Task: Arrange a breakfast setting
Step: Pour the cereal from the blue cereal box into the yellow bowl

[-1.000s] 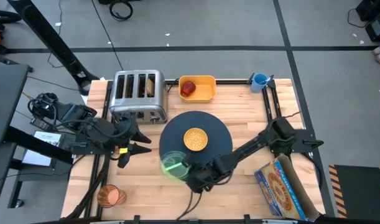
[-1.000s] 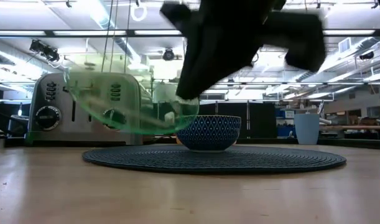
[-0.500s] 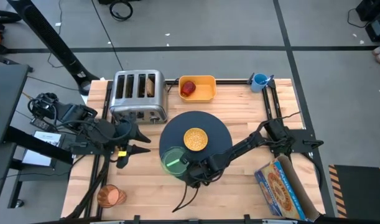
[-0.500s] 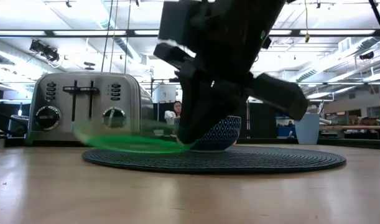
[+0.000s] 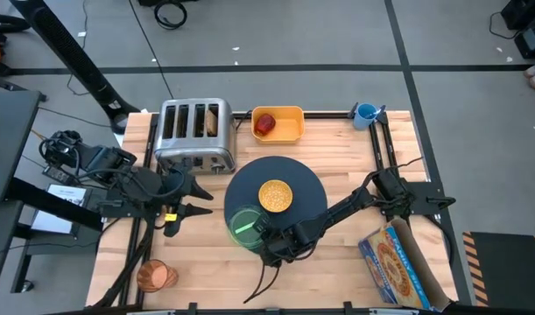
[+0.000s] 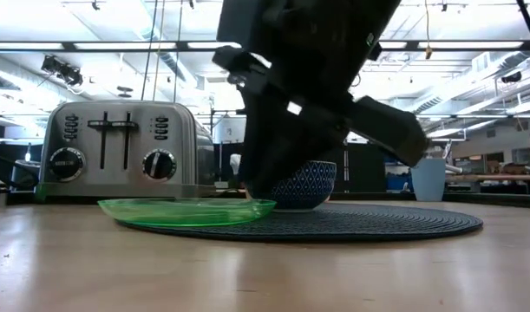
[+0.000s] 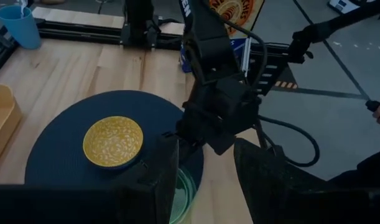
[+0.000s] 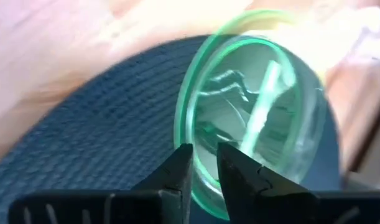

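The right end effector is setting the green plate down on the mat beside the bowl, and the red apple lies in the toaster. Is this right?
Not quite. The high view shows the apple in the yellow tray, not in the toaster.

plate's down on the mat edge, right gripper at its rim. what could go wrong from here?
1. The green plate overhangs the mat edge, so it may sit unevenly or tip.
2. The right gripper has narrow-set fingers at the rim; pulling away before opening could drag the plate.
3. The bowl sits close by; a sideways retreat might nudge it.
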Tool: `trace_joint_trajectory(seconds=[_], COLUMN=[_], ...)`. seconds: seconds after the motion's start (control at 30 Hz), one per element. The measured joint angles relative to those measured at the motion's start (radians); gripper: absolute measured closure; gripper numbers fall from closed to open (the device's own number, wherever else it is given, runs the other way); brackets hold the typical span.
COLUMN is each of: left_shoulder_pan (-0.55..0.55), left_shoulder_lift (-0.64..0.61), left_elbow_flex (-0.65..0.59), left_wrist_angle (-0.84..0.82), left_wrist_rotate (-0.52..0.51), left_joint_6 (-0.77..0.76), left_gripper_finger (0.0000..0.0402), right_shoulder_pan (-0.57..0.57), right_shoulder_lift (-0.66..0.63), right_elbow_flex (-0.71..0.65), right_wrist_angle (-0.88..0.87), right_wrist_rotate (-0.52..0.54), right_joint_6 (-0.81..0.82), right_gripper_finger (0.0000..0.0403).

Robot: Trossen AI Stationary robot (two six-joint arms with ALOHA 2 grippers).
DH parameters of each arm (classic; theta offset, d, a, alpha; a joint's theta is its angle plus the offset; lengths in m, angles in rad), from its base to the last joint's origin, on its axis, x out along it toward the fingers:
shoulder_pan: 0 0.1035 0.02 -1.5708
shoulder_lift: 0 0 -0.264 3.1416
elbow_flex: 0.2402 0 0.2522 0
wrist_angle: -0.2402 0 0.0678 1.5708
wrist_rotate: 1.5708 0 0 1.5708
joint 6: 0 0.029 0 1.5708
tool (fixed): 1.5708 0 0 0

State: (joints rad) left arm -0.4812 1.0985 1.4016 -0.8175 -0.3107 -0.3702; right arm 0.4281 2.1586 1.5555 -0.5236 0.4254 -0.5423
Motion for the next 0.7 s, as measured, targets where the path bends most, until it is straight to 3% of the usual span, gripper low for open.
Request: trace_joint_trajectory(seconds=[0.27,0.5,0.7], left_shoulder_pan=[-0.001,-0.022,-0.061], left_shoulder_lift=[0.000,0.000,0.000], left_elbow_flex=[0.000,0.000,-0.001], left_wrist_angle=[0.004,0.053,0.200], left_wrist_rotate=[-0.001,-0.001,0.001], left_joint_6=[-0.016,-0.033,0.016], left_gripper_finger=[0.0240,0.0240,0.0240], right_shoulder_pan=[0.042,0.071,0.089], right_shoulder_lift=[-0.001,-0.002,-0.002], right_elbow_flex=[0.115,0.295,0.484], right_wrist_angle=[-0.131,-0.475,-0.758], right_wrist_rotate=[0.055,0.079,0.079], right_joint_6=[0.021,0.280,0.496], right_gripper_finger=[0.0291,0.0288,0.0288])
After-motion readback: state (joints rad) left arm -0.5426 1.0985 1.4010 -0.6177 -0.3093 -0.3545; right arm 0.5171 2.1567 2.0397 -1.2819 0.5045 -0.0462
